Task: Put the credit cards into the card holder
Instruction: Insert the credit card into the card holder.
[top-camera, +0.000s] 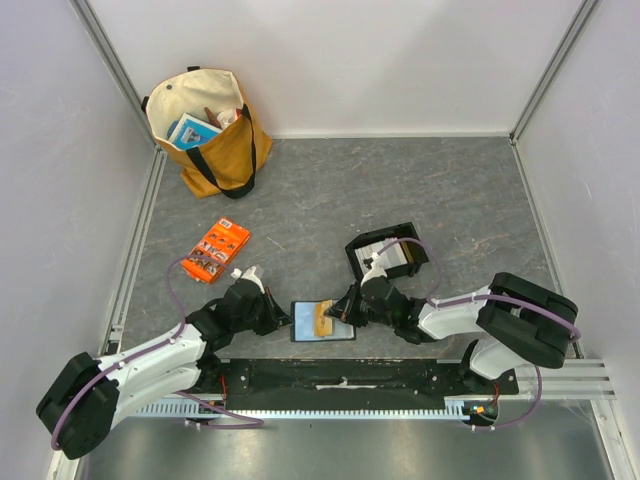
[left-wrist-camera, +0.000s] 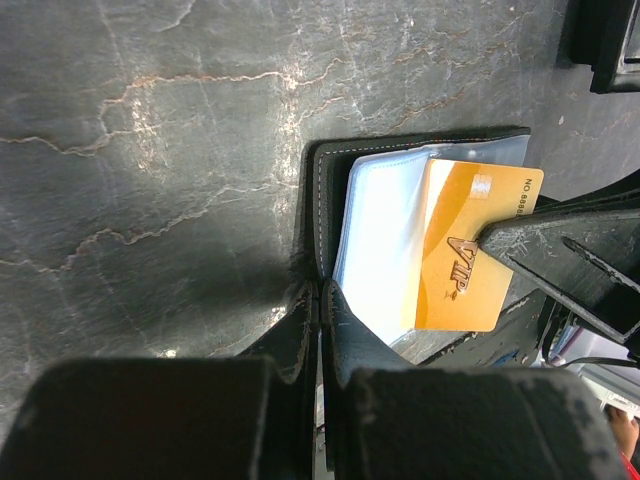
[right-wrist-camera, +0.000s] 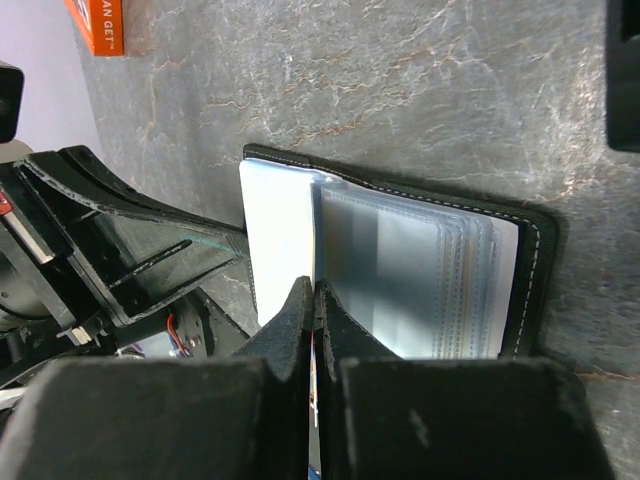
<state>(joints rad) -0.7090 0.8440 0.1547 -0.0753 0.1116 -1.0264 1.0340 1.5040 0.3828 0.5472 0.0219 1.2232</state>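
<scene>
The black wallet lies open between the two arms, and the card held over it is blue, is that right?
Not quite: the card is gold-orange with VIP printed on it, not blue, as the left wrist view shows. The black wallet does lie open between the two arms.

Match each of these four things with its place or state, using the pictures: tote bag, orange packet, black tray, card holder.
Things:
1. tote bag
2. orange packet
3. black tray
4. card holder

Places or states:
a. lies open in the near middle, a gold card over its clear sleeves
b. stands in the far left corner with things inside
c. lies flat, left of centre
d. sits right of centre, just beyond the open holder

Pairs: 1-b, 2-c, 3-d, 4-a
</scene>
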